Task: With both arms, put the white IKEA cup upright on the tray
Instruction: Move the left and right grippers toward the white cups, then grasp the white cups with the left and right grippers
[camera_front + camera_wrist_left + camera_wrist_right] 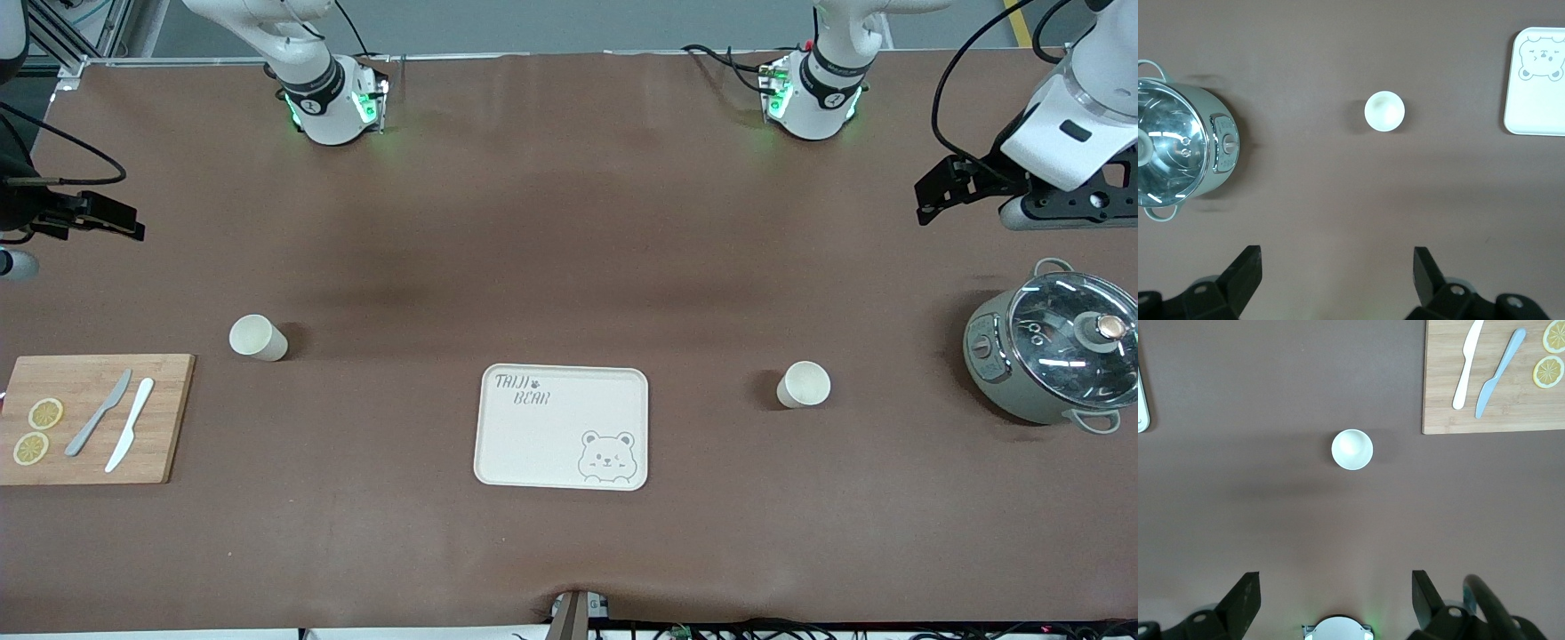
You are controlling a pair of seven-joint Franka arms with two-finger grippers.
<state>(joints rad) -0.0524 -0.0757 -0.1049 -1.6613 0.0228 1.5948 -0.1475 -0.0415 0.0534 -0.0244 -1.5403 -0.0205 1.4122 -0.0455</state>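
Nothing is grasped yet: this is the opening of the task, with both arms high over the ends of the counter [569,267] and each looking down on a cup. Two white cups stand upright on the counter, one on either side of the cream tray [562,428], which lies bare in the middle, nearer the front camera than either cup.

The left gripper [1337,277] hangs over the left arm's end of the counter, above the ground just beside the lidded grey pot [1049,347], with its jaws spread wide apart and empty. Its wrist view shows the cup at the left arm's end [1384,111] between the pot and the tray's corner, mouth upward.

The right gripper [1336,600] is over the right arm's end, likewise with jaws wide apart and holding nothing. The cup at the right arm's end [1352,449] stands just beside the wooden cutting board [89,418] (which carries two knives [116,422] and two lemon slices [37,431]), a little farther from the front camera than the board.

The next move, as I judge it, is a descent by each arm onto its own cup, the jaws straddling the rim or wall so the cup stays upright. Then comes a carry inward to the tray. Since both arms end at the same small tray, they will need separate spots on it to keep clear of each other.
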